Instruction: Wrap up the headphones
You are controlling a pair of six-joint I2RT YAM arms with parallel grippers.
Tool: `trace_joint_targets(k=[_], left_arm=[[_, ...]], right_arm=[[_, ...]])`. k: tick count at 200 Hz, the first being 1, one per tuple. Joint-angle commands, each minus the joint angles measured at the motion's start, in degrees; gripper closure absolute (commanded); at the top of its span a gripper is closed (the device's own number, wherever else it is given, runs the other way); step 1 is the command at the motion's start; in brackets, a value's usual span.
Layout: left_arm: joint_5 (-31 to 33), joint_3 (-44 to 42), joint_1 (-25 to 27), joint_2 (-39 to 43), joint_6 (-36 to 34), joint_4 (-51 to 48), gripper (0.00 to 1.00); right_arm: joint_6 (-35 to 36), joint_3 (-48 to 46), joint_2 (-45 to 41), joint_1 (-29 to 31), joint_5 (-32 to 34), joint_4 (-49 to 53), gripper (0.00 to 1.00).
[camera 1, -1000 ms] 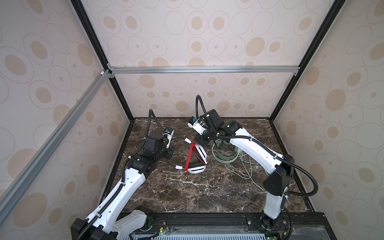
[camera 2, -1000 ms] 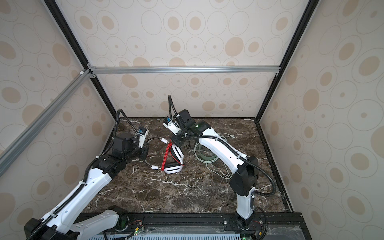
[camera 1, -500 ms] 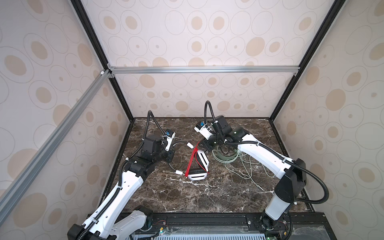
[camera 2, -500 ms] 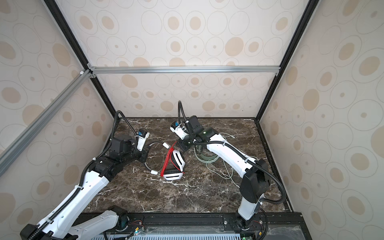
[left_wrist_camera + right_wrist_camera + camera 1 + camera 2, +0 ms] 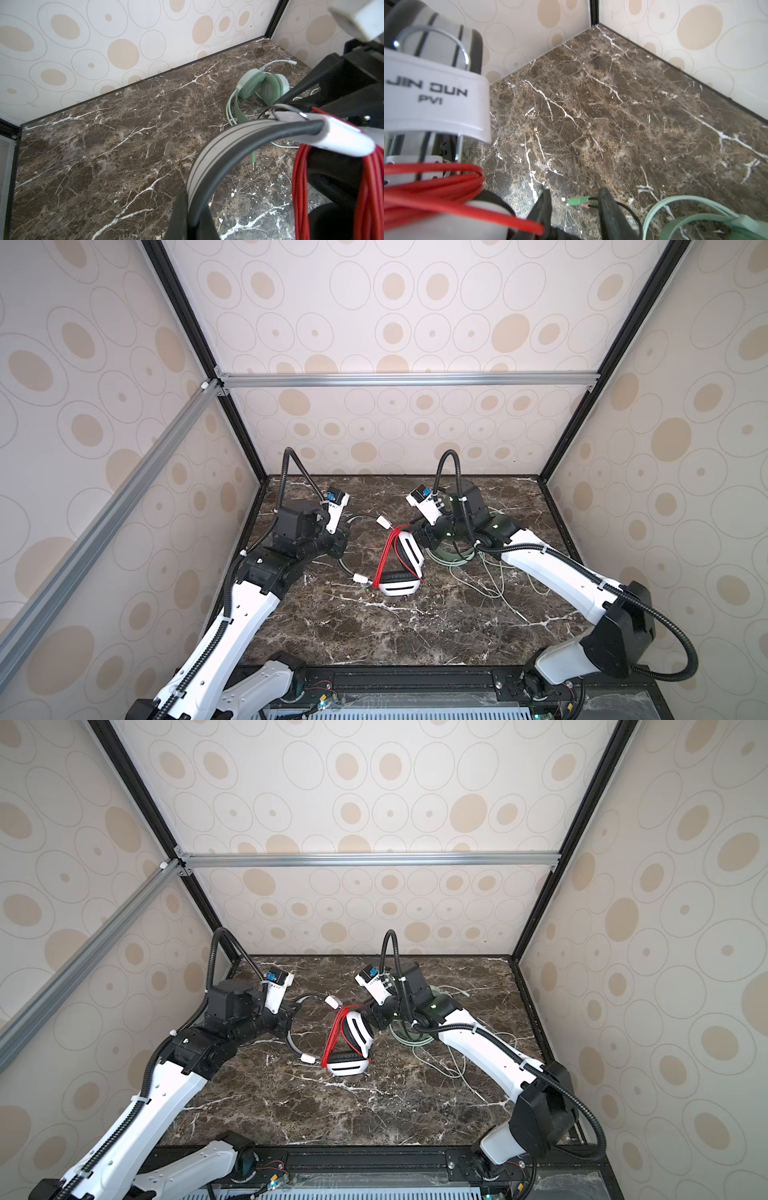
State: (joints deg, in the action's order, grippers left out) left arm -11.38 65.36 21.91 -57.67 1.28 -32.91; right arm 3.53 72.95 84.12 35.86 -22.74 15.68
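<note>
Marble table (image 5: 415, 635): left claw (image 5: 345, 529) grips white headset (image 5: 405, 556); right claw (image 5: 574, 192) parted, mint headset (image 5: 249, 86) beside.

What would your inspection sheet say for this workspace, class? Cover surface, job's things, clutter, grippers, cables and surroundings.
Surface: dark marble tabletop, white-veined.
Job's things: white headset at centre; mint-green headset beside it.
Clutter: nothing seen.
Grippers: left gripper shut on the white headset's headband; right gripper open, a green plug on the tabletop beyond its jaws.
Cables: red cable wound on the white headset; pale green cable loose on the tabletop.
Surroundings: patterned walls, metal frame.
</note>
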Motion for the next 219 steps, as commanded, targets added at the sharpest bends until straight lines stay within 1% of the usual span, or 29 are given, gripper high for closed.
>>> trace_joint_targets(k=[1,22,48,69,87,102,160,194,208,219], left_arm=[[-4.3,6.8,0.1,0.7,3.2,1.8,1.00],[-5.2,9.6,0.1,-0.3,4.3,1.8,1.00],[-7.2,15.4,0.1,-2.8,5.3,0.9,1.00],[-8.6,19.7,0.2,-4.8,6.0,-0.2,1.00],[-9.6,21.8,0.1,-5.9,7.0,-0.1,1.00],[-10.2,22.7,0.1,-6.6,8.3,0.7,1.00],[-13.3,26.7,0.1,-9.2,12.5,4.2,1.00],[-14.6,28.1,0.1,-10.5,14.0,5.6,1.00],[-14.6,28.1,0.1,-10.8,14.4,6.4,1.00],[-14.8,28.1,0.1,-11.0,14.9,6.8,1.00]], right_arm=[[-2.2,-2.8,-1.9,-1.8,-1.9,-6.8,0.56],[-3.2,-4.4,-3.1,-2.8,-3.0,-9.2,0.51],[-4.3,-5.4,-4.3,-3.6,-4.9,-10.9,0.46],[-5.7,-6.1,-5.4,-3.7,-6.5,-13.3,0.39],[-7.3,-6.7,-6.3,-3.7,-6.6,-15.5,0.33],[-8.3,-7.7,-7.2,-3.7,-5.8,-17.7,0.31],[-11.5,-9.2,-7.7,-3.8,-5.8,-22.8,0.30],[-16.0,-10.9,-7.4,-3.9,-4.2,-28.7,0.31],[-17.5,-11.6,-7.1,-3.9,-3.4,-30.9,0.34],[-18.4,-12.1,-6.8,-3.9,-3.0,-32.4,0.43]])
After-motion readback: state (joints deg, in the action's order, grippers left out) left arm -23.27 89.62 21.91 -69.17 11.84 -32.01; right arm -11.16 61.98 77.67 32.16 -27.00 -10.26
